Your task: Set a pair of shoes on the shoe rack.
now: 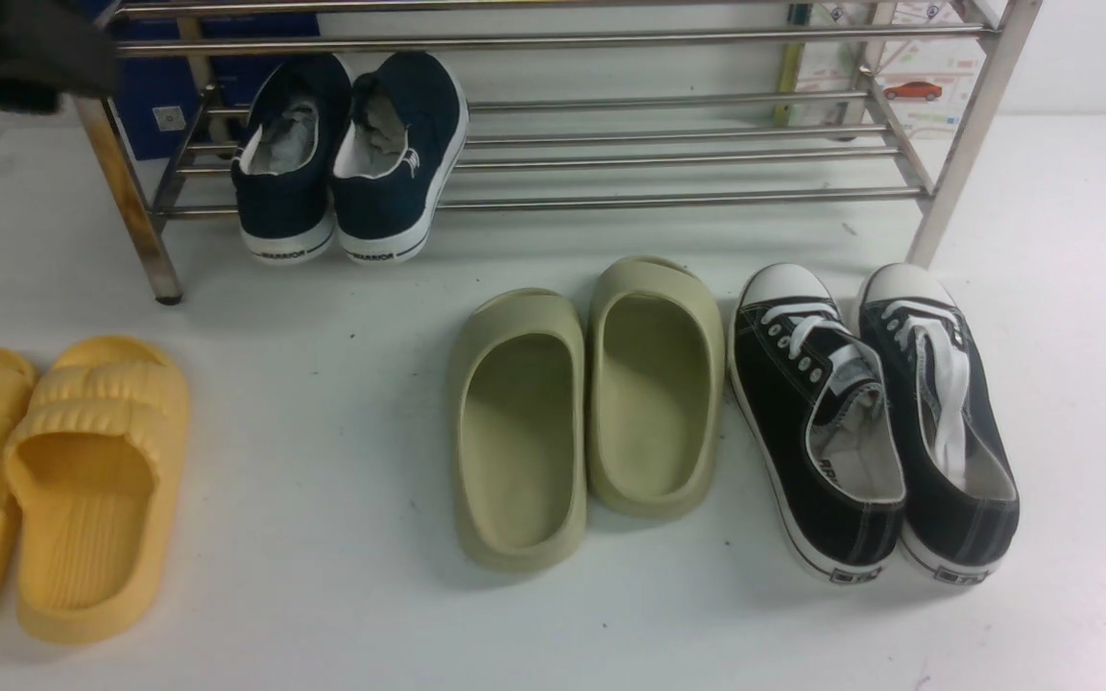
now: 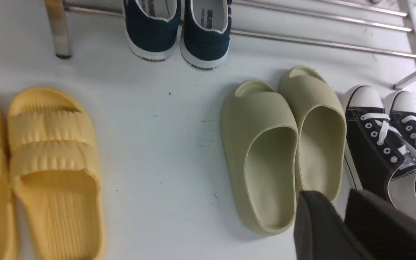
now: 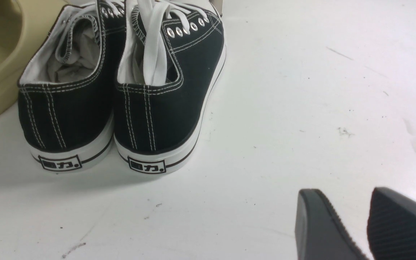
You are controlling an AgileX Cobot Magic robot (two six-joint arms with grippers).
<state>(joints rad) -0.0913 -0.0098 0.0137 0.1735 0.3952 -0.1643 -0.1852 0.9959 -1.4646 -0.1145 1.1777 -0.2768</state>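
front view shows the navy slip-ons (image 1: 351,154) resting on the shoe rack (image 1: 668,197) at far left, heels overhanging. left gripper (image 2: 341,220) and right gripper (image 3: 350,224) stand slightly parted, empty. placement looks done; next, withdrawing clear.

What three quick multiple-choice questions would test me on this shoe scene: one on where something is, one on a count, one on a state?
1. Where are the navy slip-ons?
A. beside the yellow slippers
B. on the shoe rack's lowest bars
C. under the sneakers

2. How many pairs lie on the floor?
A. one
B. three
C. five

3. What does the left gripper hold?
A. nothing
B. a slipper
C. a sneaker

Answers:
1. B, their heels overhang the front bar.
2. B, the yellow slippers, the olive slippers and the black sneakers.
3. A, the gap between its fingers is empty.
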